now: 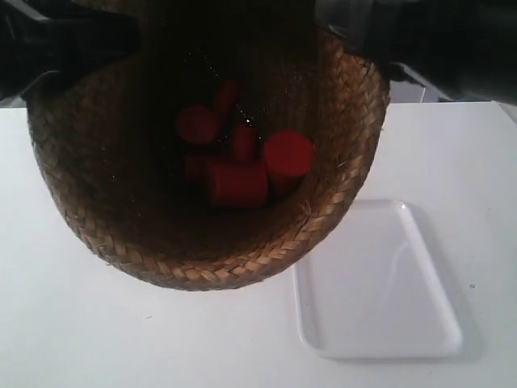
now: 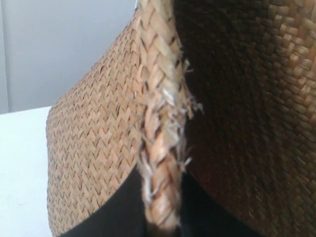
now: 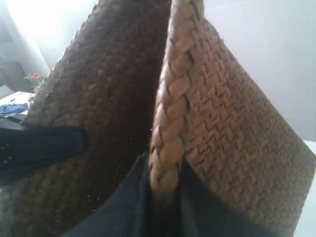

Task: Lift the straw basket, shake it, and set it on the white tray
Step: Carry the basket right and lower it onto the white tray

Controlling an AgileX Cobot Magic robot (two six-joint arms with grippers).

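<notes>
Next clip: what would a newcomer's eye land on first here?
The straw basket fills the exterior view's upper half, tipped toward the camera, with red cylinders in its dark inside. The left gripper and right gripper each pinch its braided rim between black jaws. The white tray lies flat at the lower right on the white table.

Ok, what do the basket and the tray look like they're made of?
The basket looks like woven straw, matte brown: zigzag weave, braided fraying rim. The tray looks like glossy white plastic, perhaps melamine: smooth, with soft reflections.
</notes>
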